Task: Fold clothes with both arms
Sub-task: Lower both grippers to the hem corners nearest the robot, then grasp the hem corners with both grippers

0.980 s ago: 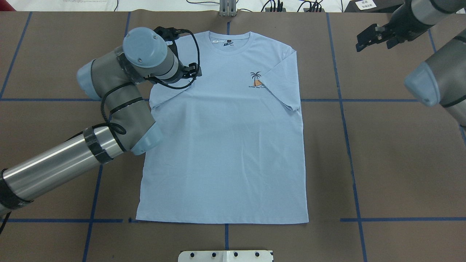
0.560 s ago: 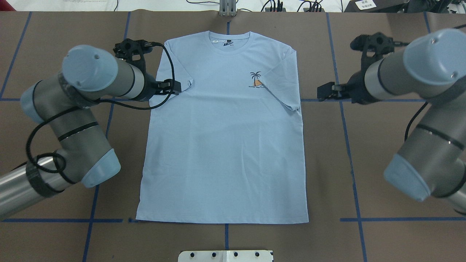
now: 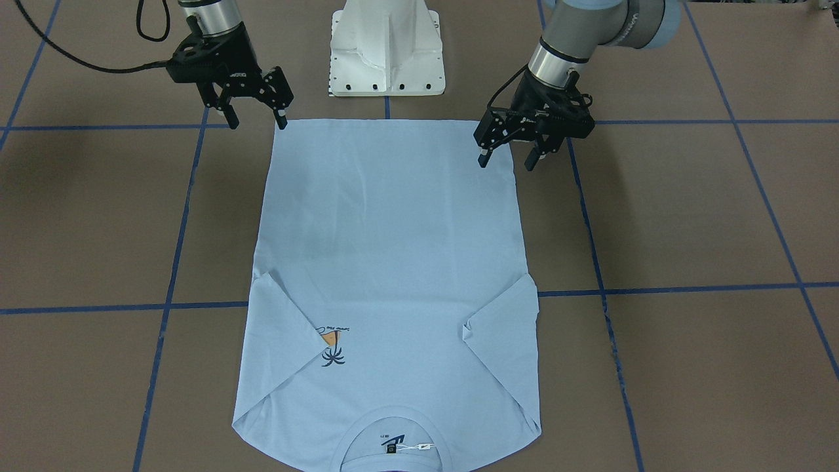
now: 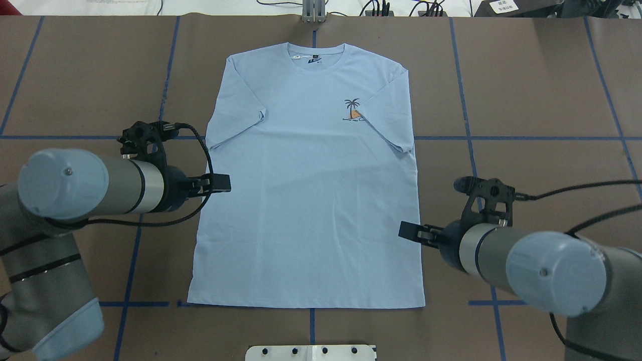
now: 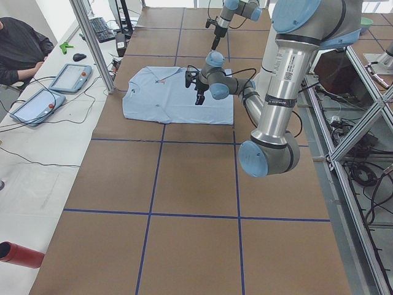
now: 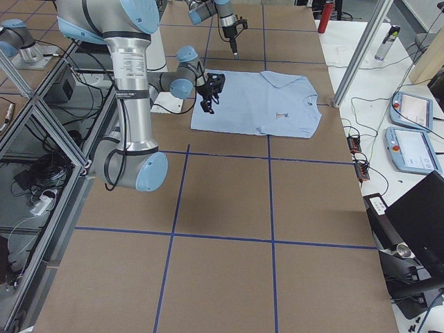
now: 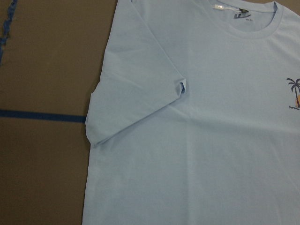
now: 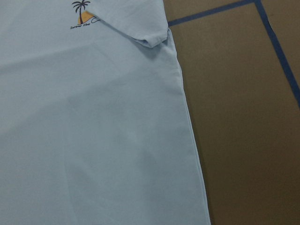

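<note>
Lying flat, blue T-shirt (image 4: pixel 306 200) — sleeves (image 4: pixel 235 108) folded in, left tool (image 3: pixel 507 160) and right tool (image 3: pixel 257 123) released

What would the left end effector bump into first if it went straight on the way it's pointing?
Probably the T-shirt: the left end effector points down at its side edge just below the sleeve, though depth is unclear.

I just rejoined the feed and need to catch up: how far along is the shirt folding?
Done: the shirt lies flat with both sleeves turned in over the body. In hand: the left gripper and right gripper hang open over the shirt's side edges, gripping nothing. Left: grasp the hem and fold the body; no body fold is made yet.
</note>
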{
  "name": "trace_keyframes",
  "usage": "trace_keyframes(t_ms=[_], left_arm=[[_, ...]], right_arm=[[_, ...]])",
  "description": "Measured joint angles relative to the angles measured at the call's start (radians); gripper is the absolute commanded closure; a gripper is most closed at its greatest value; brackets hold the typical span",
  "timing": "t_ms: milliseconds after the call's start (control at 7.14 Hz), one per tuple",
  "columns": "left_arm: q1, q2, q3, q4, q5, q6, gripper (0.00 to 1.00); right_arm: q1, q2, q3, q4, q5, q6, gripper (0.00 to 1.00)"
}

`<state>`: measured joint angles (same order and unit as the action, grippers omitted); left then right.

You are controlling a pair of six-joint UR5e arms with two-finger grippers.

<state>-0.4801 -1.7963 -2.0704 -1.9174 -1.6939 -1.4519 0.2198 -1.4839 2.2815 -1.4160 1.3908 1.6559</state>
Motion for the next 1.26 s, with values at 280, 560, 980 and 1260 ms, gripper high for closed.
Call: trace_keyframes(t_ms=[280,560,980,1260], left_arm=[[0.147,0.11,-0.062,-0.045,0.094,-0.142,0.01],[0.293,0.229,-0.058,-0.172,0.222,-0.278,0.26],[0.369,0.255,0.004,-0.21,0.293,-0.378,0.35],[0.379,0.247,0.025,-0.209,0.296,-0.383,0.4]], right_arm=[[-0.182,-0.09,0.013,0.118,-0.183,0.145,0.1],[-0.242,-0.124,0.011,0.155,-0.248,0.216,0.09],[-0.251,-0.124,0.007,0.16,-0.261,0.227,0.09],[-0.252,-0.123,0.006,0.16,-0.262,0.228,0.08]])
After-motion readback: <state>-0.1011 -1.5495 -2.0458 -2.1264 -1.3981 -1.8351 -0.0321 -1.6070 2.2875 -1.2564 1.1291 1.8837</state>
